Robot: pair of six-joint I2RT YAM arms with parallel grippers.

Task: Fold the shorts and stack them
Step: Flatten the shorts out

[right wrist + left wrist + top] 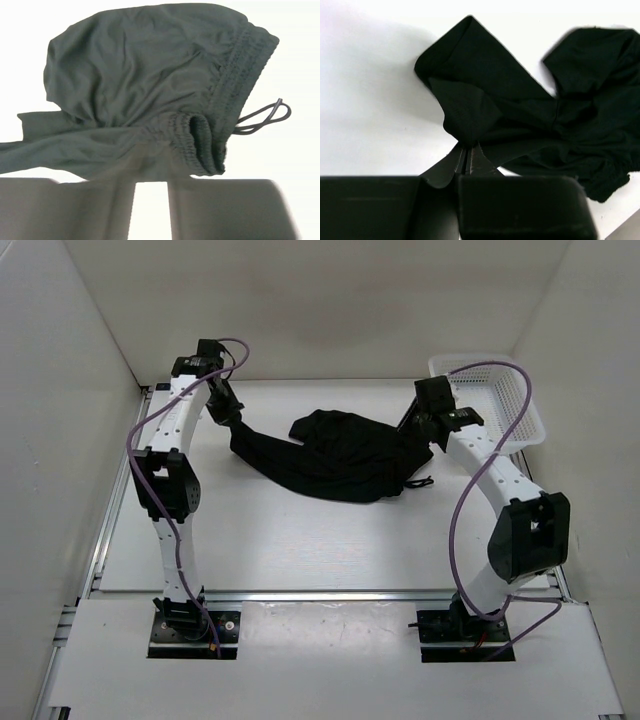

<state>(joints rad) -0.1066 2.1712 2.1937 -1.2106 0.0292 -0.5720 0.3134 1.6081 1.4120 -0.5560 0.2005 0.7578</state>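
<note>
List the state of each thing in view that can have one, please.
shorts, unfolded and bunched, not yet stacked.
left gripper, shut on an edge of the shorts.
right gripper, jaws slightly apart at the waistband; grip unclear.
drawstring, loose loop beside the waistband.
white mesh basket, upright at the table's far right corner.

Bright, diffuse light; wrist views washed out.
The white tabletop (370, 100) glares almost featureless, the black soft fabric shorts (520, 115) throw a faint soft-edged shadow, and the right gripper (151, 182), close to its lens, is blurred.
</note>
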